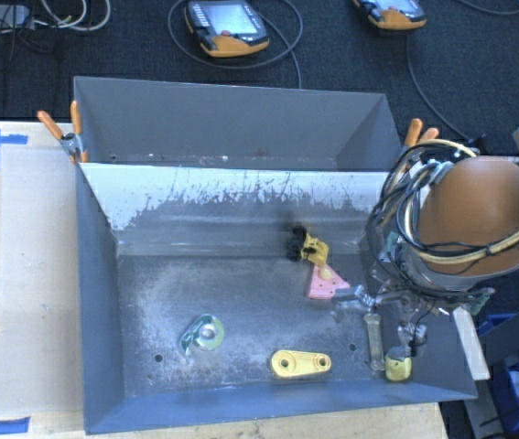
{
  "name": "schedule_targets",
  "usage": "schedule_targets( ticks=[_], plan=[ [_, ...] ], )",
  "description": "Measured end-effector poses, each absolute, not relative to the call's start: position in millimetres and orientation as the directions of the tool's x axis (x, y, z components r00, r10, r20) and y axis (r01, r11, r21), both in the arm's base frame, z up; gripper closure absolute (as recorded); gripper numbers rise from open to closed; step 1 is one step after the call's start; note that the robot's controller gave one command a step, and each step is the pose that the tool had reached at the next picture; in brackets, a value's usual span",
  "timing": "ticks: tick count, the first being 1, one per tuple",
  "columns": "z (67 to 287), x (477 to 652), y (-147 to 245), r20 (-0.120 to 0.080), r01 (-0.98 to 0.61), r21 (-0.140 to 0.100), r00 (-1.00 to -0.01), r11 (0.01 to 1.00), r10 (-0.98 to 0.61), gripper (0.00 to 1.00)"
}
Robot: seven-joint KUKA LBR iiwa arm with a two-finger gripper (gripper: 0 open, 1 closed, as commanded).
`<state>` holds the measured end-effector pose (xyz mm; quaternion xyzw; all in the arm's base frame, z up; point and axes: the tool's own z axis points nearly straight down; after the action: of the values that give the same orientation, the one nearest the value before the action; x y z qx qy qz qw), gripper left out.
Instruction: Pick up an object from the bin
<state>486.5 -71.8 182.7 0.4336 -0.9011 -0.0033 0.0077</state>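
Looking down from above, the grey bin (103,273) takes up most of the middle of the frame. The arm (442,273) comes in from the right. It has a big orange cover (474,204) on top, with cables (404,190) looped beside it.

The gripper (394,356) hangs low in the lower right corner of the bin. Its two fingers (373,341) point down and stand apart, so the gripper is not clenched. A small yellow lump (397,369) lies on the bin floor right at the tips, in the gap between them. I cannot tell if a finger touches it. Nothing is squeezed between the fingers.

A pink flat piece (326,285) lies just left of the gripper, near the middle of the bin. Just above it sits a little yellow and black thing (306,243). A flat yellow piece (300,364) with holes lies along the bottom edge, left of the gripper. A shiny round thing (202,334) lies well apart, in the lower left of the bin.
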Motion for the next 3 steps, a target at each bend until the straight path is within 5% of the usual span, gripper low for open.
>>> schedule_targets(
  ticks=[1,2,3],
  plan=[
    [93.6,490.1,7.5,0.007,-0.925,0.023,-0.378,0.378,-0.926,0.00],
    [94.9,491.0,6.2,0.008,-0.924,0.020,-0.381,0.381,-0.925,0.00],
    [94.9,491.0,6.1,0.007,-0.924,0.019,-0.382,0.382,-0.924,1.00]
  ],
)
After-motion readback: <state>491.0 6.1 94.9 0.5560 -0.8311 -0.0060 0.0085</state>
